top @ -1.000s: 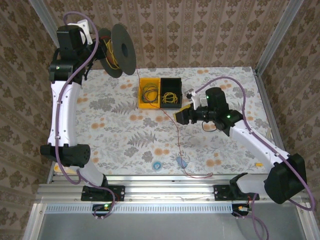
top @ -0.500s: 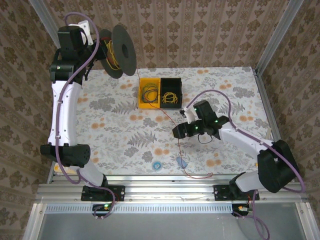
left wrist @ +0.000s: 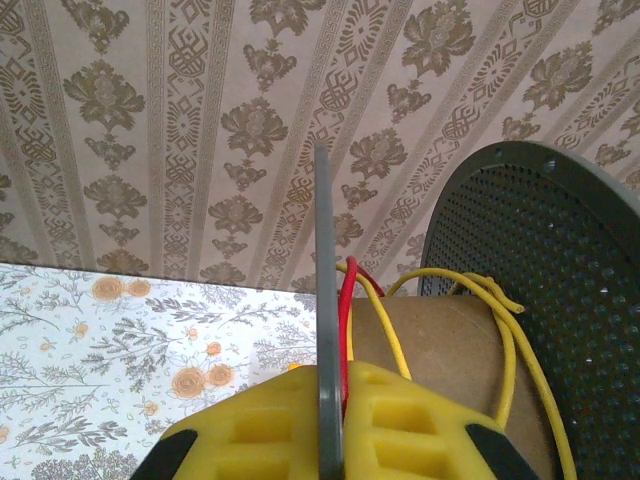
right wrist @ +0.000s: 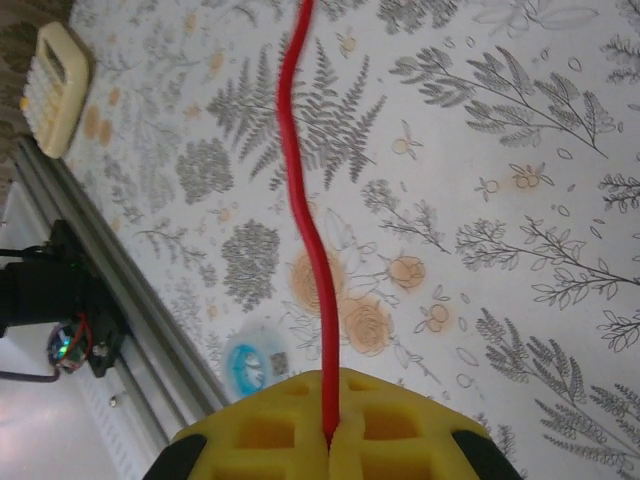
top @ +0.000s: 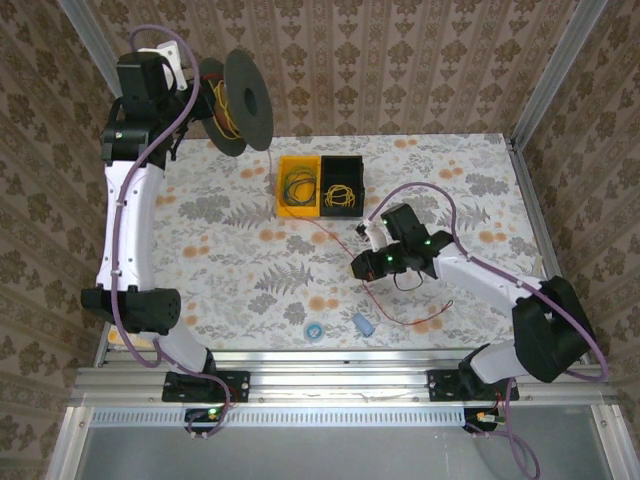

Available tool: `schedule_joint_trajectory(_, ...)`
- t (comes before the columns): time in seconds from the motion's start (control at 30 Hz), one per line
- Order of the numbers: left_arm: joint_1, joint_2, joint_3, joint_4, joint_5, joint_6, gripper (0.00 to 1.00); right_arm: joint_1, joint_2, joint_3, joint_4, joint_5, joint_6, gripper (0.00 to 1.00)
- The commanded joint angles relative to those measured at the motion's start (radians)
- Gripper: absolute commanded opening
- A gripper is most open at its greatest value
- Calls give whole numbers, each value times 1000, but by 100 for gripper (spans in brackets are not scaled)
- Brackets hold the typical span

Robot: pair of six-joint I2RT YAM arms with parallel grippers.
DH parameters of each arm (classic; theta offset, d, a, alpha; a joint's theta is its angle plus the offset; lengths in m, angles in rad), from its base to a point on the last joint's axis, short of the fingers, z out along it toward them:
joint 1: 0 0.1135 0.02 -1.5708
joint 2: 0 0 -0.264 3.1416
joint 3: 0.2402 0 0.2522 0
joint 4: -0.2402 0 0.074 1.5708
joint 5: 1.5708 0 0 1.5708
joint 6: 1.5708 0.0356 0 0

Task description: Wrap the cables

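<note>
Closest to the arm bases, the thin red wire point(top: 322, 233) has its loose tail lying on the flower-print table point(top: 200, 270), curling off to the right. A small round blue disc point(top: 314, 330) and a little pale blue block point(top: 362, 323) sit just left of that tail.

A bit further in, the right gripper point(top: 362, 266) has its yellow foam pads point(right wrist: 400, 430) squeezed together on the wire, which comes straight out from between them. My guess is it's pinching partway along to keep the stretch up to the spool guided and fairly taut for winding.

Past that sits the 2-compartment yellow and black plastic bin point(top: 299, 211), with dark green coils in the yellow half and a yellow coil in the black half. The red wire passes just beside it.

Farthest back, the left gripper point(left wrist: 335, 425) is clamped on 1 flange of the dark grey round perforated spool point(top: 248, 100), holding it up off the table. The red wire already leads onto the brown cardboard core point(left wrist: 440, 345), next to some yellow wire point(left wrist: 505, 330).

Vs 0.5 s ago: the tail ran down to the front edge then, and now it's dragged up and to the right. The right gripper barely shifts and the spool looks the same
</note>
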Motion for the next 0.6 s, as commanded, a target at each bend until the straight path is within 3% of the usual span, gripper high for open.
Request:
schedule_joint_trajectory(0.0,0,0,-7,127,9,-46,0,4,-78,110,-122,-15,-56,0)
schedule_joint_trajectory(0.2,-36,62,10,118,-29,-24,0,11,-116,273,-283,-93,-151,0)
schedule_joint_trajectory(0.57,-124,177,71,33,-123,62,0,18,-128,628,-310,-342,-328,0)
